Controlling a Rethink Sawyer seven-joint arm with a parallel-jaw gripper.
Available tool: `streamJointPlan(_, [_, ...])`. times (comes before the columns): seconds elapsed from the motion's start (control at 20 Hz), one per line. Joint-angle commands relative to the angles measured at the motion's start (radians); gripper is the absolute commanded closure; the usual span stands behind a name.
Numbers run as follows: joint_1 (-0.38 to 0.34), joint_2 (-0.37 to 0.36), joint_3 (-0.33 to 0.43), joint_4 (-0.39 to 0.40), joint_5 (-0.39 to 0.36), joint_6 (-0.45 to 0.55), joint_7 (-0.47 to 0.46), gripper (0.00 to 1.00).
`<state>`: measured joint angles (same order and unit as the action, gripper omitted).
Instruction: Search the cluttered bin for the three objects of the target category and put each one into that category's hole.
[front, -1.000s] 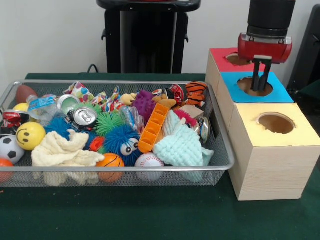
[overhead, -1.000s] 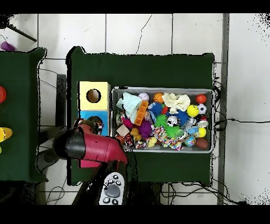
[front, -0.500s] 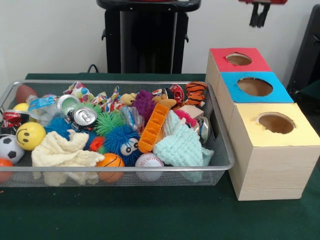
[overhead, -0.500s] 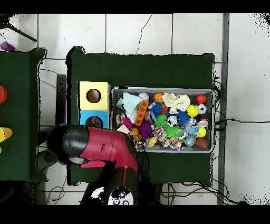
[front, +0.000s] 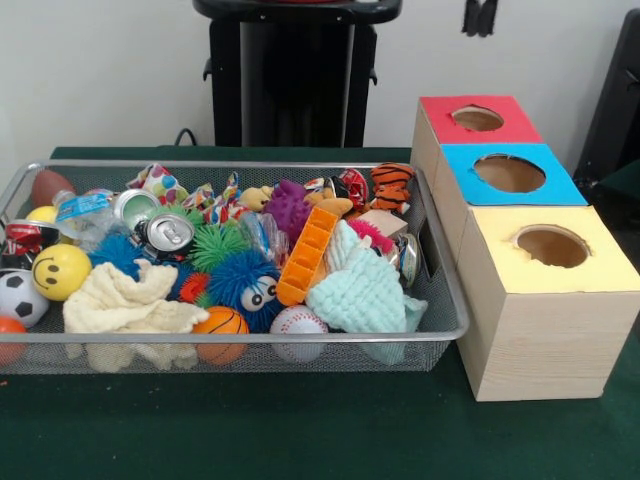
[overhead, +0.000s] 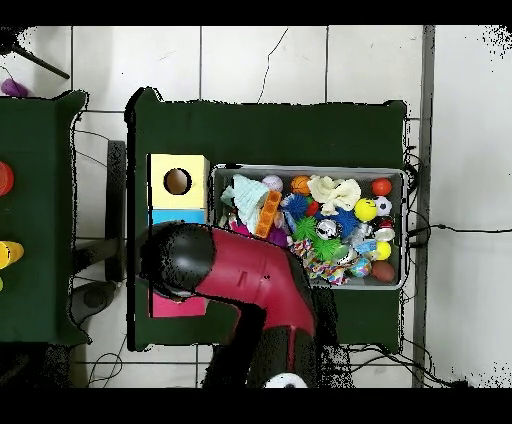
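Note:
The silver wire-mesh bin (front: 446, 326) lies on the green table, packed with toys; it also shows in the overhead view (overhead: 310, 168). A see-through bottle with a blue label (front: 82, 207) lies at the bin's back left. A second clear bottle-like thing (front: 258, 234) lies near the middle, partly buried. I see no third bottle. The round hole (front: 477, 118) in the red-topped box is unobstructed at the right rear. My gripper (front: 480, 16) shows only its dark tips at the top edge, high above that box, with nothing seen in it. In the overhead view the arm (overhead: 240, 280) hides it.
A blue-topped box (front: 509, 172) and a yellow-topped box (front: 551, 246) stand in front of the red one. Silver cans (front: 168, 232), spiky balls (front: 218, 243), sports balls and cloths (front: 365, 290) crowd the bin. The black pedestal (front: 295, 70) stands behind it.
The gripper rose from just above the boxes to the top edge and shifted left. In the overhead view the arm swung toward the bin and now covers the blue box and the bin's corner.

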<state>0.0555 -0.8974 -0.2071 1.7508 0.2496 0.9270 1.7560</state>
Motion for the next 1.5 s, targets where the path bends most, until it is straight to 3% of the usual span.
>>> streamJointPlan(0.05, [-0.115, 0.008, 0.075, 0.096, -0.093, -0.164, -0.108, 1.0])
streamJointPlan(0.3, [-0.207, 0.009, 0.143, 0.175, -0.126, -0.298, -0.158, 1.0])
streamJointPlan(0.75, [-0.339, 0.025, 0.267, 0.237, -0.212, -0.418, -0.151, 1.0])
streamJointPlan(1.5, [-0.394, 0.122, 0.35, 0.251, -0.339, -0.581, -0.014, 1.0])
